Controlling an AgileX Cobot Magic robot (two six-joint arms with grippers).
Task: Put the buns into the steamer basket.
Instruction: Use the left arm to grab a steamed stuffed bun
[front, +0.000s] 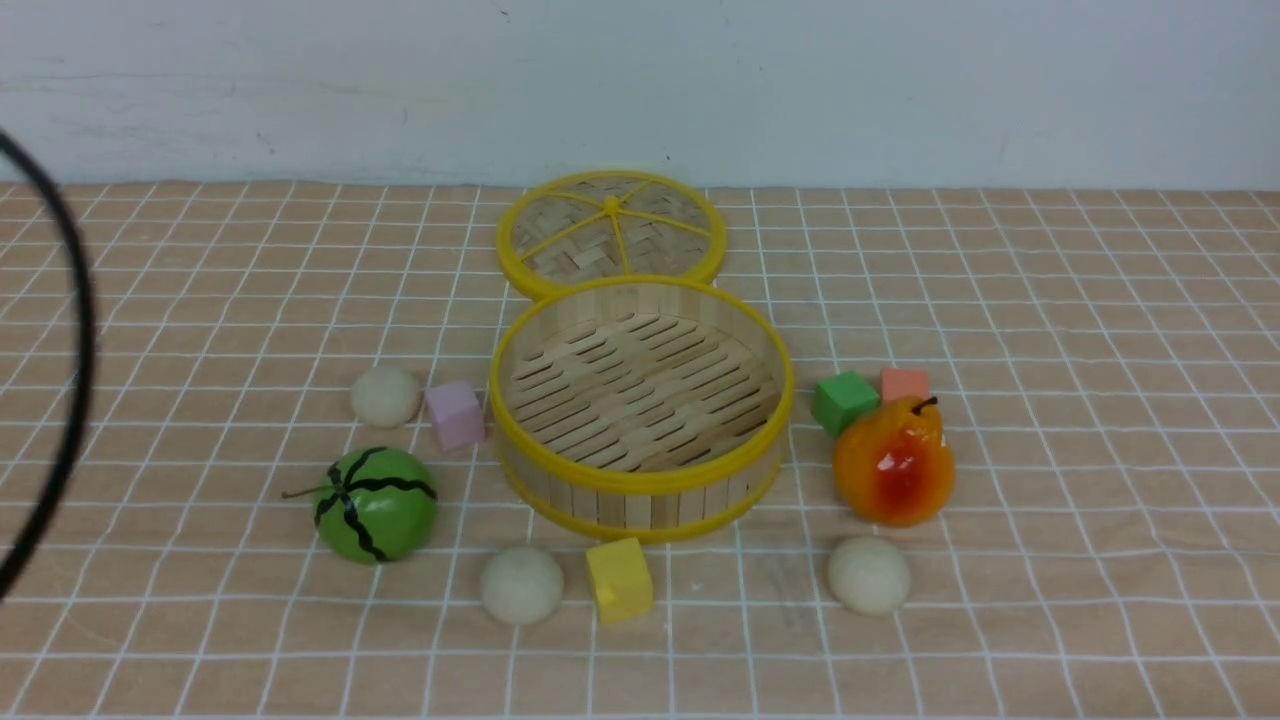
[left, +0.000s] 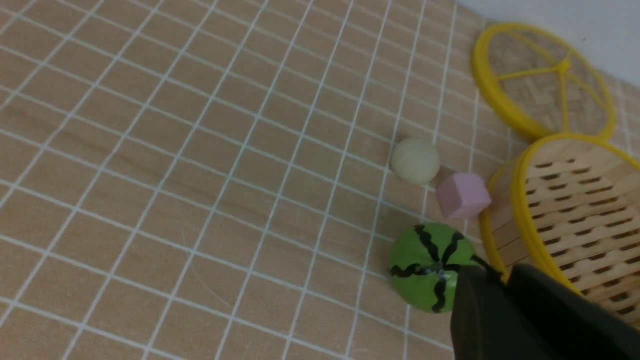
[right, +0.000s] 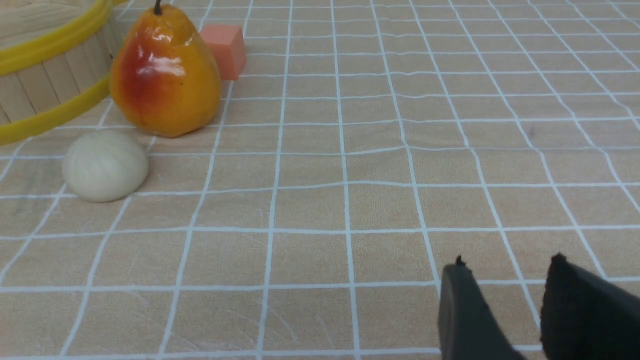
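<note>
Three buns lay on the table (front: 1100, 400), all outside the steamer basket (front: 640, 485); each was a small, smooth, matte cream-white ball. The first bun (front: 385, 395) sat to the left of the basket. The second bun (front: 521, 584) sat on the basket's near side, towards the left. The third bun (front: 869, 573) sat off the basket's near right.

The basket was a deep round bamboo tray with a slatted floor, an upright-slat wall and yellow rims. Its flat woven lid (front: 580, 250) lay touching its far side.

A pink cube (front: 455, 414) stood between the first bun and the basket wall, and a green striped melon (front: 377, 503) sat further to the near left. A yellow cube (front: 619, 580) stood just beside the second bun, close to the basket's near wall. To the basket's right were a pear (front: 893, 460), a green cube (front: 845, 402) and a salmon cube (front: 905, 383), with the third bun just nearer than the pear. A black cable (front: 80, 330) curved far to the left.

In the left wrist view the left jaws showed as two dark tips close together with nothing seen between them. Whether a gap parted them could not be told. The melon sat beside the tips and the first bun lay beyond it, apart from them.

The right jaws stood parted and empty, well apart from the third bun, with bare table between.
</note>
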